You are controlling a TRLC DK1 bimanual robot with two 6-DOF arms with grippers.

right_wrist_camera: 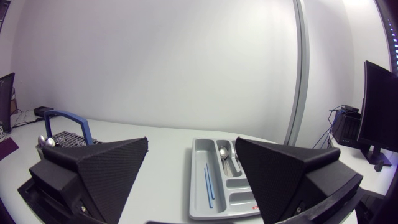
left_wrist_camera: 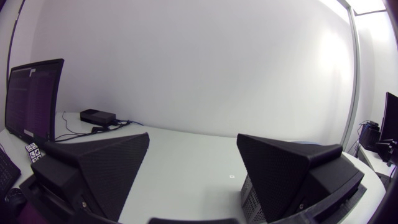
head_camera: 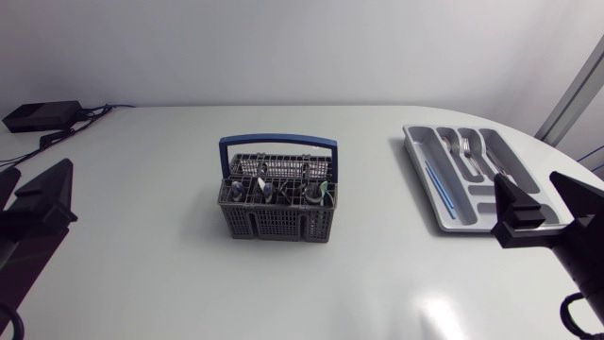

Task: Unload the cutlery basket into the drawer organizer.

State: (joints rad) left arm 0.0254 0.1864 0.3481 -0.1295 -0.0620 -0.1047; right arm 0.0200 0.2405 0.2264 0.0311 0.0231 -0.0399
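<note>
- Head view is showing the cutlery basket (head_camera: 278, 203) standing near the middle of the table (head_camera: 142, 274) — grey, with a blue handle, and cutlery (head_camera: 269, 190) is sticking up in it.
- The drawer organizer (head_camera: 462, 179) is lying well apart from it, on the right arm's side, with silver pieces (head_camera: 469, 156) inside.
- The left gripper (left_wrist_camera: 193, 140) is standing with its fingers spread wide, holding nothing.
- The right gripper (right_wrist_camera: 191, 143) is gaping likewise — nothing is between its fingers.

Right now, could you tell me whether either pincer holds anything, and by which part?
Nothing is held: the left matte black pincer and the right pincer are both open and empty.
</note>
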